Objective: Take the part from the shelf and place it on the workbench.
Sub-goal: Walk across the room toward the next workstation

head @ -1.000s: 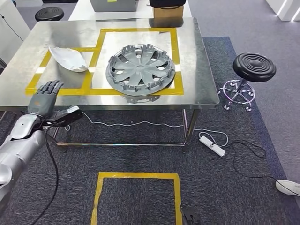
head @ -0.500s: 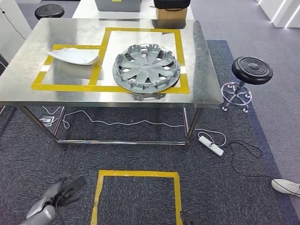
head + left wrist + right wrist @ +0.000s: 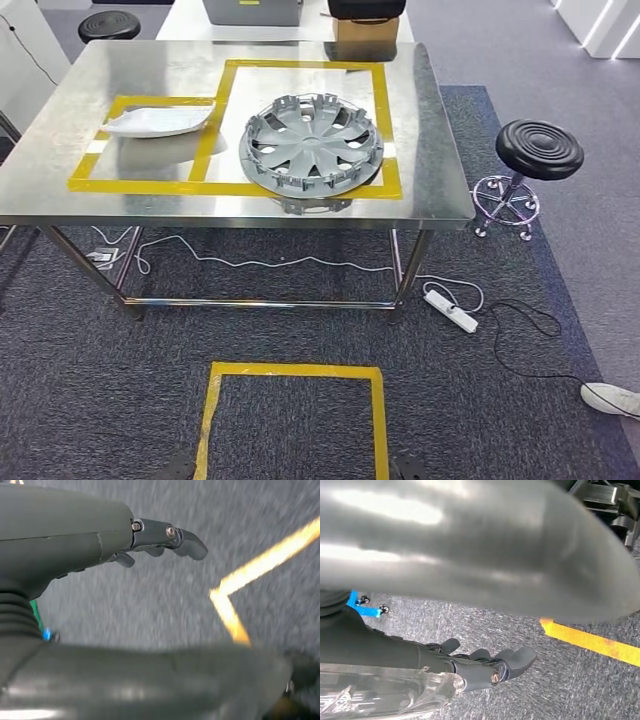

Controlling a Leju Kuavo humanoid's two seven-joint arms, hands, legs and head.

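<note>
Grey left hand (image 3: 124, 540) hangs empty, fingers (image 3: 188, 542) straight.

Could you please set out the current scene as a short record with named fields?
workbench: steel table marked with yellow tape squares
large square: grey wheel cover, lying flat, edge over the front tape
small square: white curved part, lying on the table
left hand: over carpet, fingers extended, holding nothing
right hand: over carpet, fingers extended, holding nothing
floor: yellow tape square, power strip, black stool
</note>
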